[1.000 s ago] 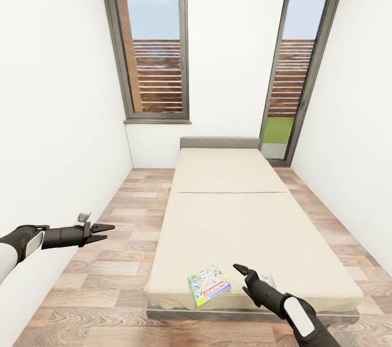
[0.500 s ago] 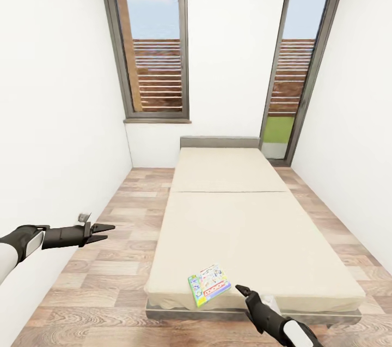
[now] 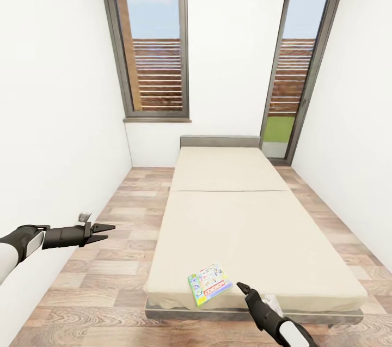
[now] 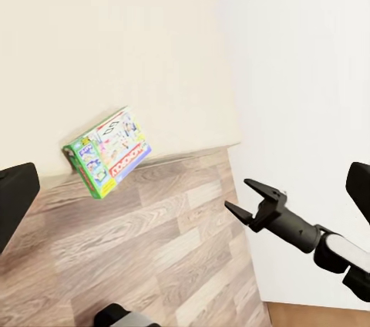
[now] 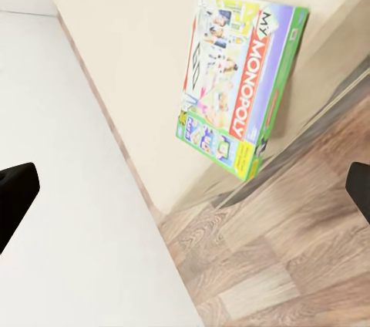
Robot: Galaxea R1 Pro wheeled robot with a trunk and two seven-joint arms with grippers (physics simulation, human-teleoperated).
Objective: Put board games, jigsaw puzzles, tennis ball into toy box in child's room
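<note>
Board game (image 3: 209, 284): one flat printed box lies at the foot corner of the bed (image 3: 239, 216), overhanging its edge, just beside and slightly ahead of the right gripper (image 3: 243, 288). That gripper's fingers are spread and empty. The left gripper (image 3: 106, 231) hangs well away over the wooden floor (image 3: 98, 281), fingers wide open, holding nothing. A careless nudge from the right gripper would likely tip the overhanging box off onto the floor. No toy box is in sight from here.
</note>
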